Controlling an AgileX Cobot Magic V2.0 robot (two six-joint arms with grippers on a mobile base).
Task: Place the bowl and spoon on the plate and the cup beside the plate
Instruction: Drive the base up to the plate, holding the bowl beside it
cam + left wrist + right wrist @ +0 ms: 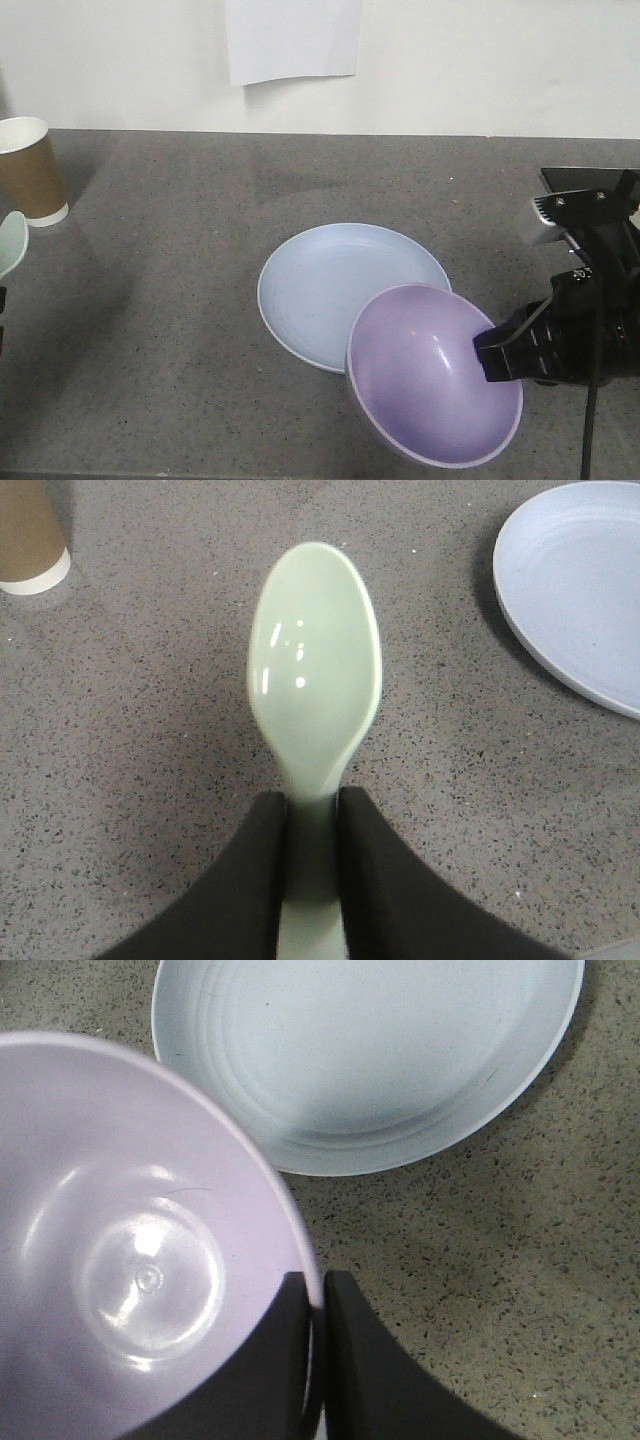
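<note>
The right gripper (492, 352) pinches the 3 o'clock rim of a deep, glossy lavender plastic bowl (430, 375), which is tilted over the 4 o'clock edge of the round pale-blue plastic plate (330, 285). Placement seems in hand, and likely needs a shift toward 10 o'clock, levelling, then release. The left gripper (312, 825) clamps the handle of a mint-green plastic spoon (315, 670).

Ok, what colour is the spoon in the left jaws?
Pale mint-green spoon, clearest in left wrist view.
</note>
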